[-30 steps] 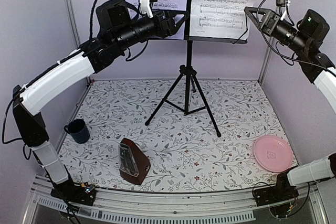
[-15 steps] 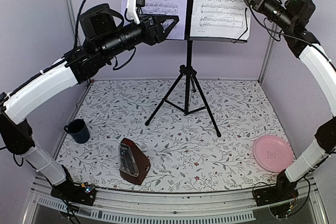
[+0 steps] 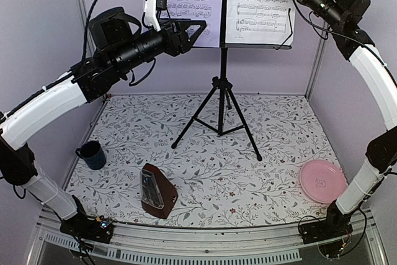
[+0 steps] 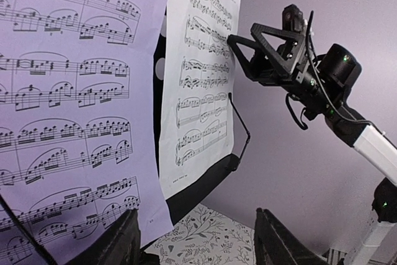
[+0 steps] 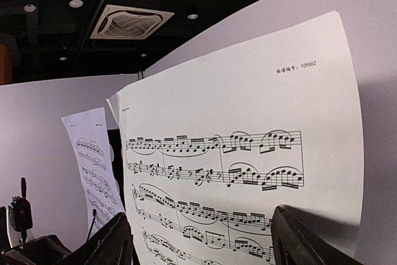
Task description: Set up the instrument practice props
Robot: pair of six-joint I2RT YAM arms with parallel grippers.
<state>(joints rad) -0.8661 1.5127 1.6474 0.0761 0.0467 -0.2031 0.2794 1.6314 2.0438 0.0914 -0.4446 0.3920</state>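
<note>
I see the black music stand [image 3: 221,85] at the far side of the tabletop [image 3: 273,128], in the middle. Two white sheets of music are up on it, the left sheet [image 3: 183,4] and the right sheet [image 3: 260,4]. My left jaws are part open with nothing in them, just beside the left sheet. My right jaws are spread wide, by the right sheet's top right edge. I cannot tell if they touch it. The red metronome [image 3: 156,192] stands near me, left of the middle.
</note>
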